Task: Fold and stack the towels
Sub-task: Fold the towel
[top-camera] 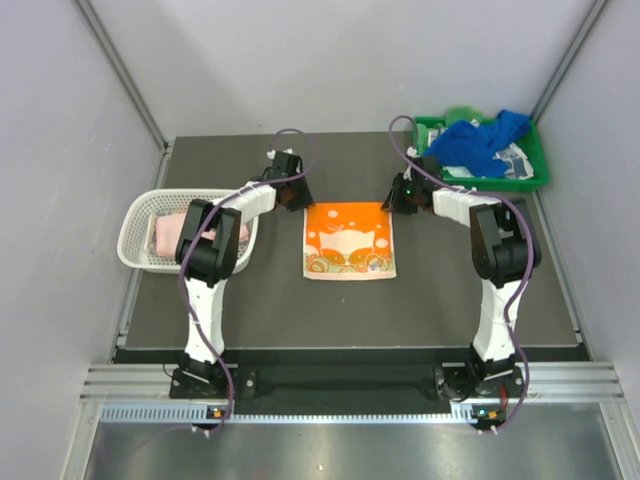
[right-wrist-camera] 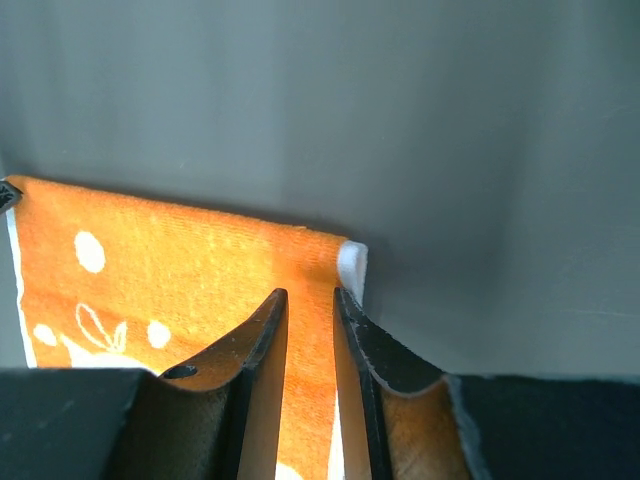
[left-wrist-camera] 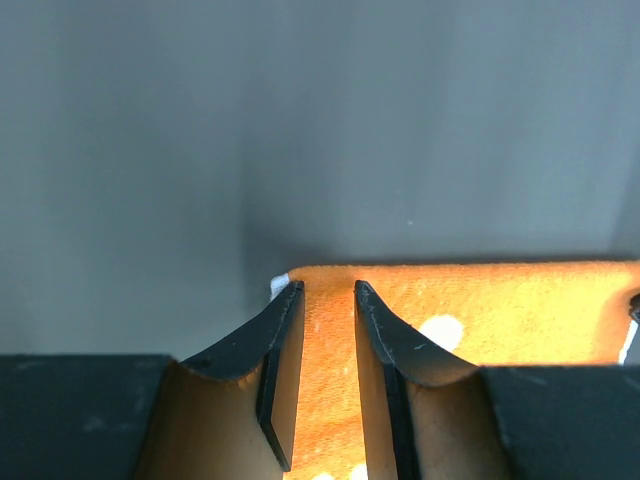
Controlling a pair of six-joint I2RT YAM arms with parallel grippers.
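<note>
Orange towel [top-camera: 348,240] lies flat; my left gripper [left-wrist-camera: 328,288] and right gripper [right-wrist-camera: 310,293] sit at its far corners. Fingers narrowly parted, nothing pinched, placed, I'd say, for an even fold.

Bright diffuse light in top view, wrist views dimmer, soft grey shadows, orange towel [left-wrist-camera: 520,310] oversaturated, left gripper fingers [left-wrist-camera: 285,375] blurred.

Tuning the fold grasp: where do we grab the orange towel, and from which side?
Take the orange towel by its two far corners, from above, one gripper each. It lies flat and already folded over, with the fold along its far edge, and the left gripper and right gripper sit right at those corners.
</note>
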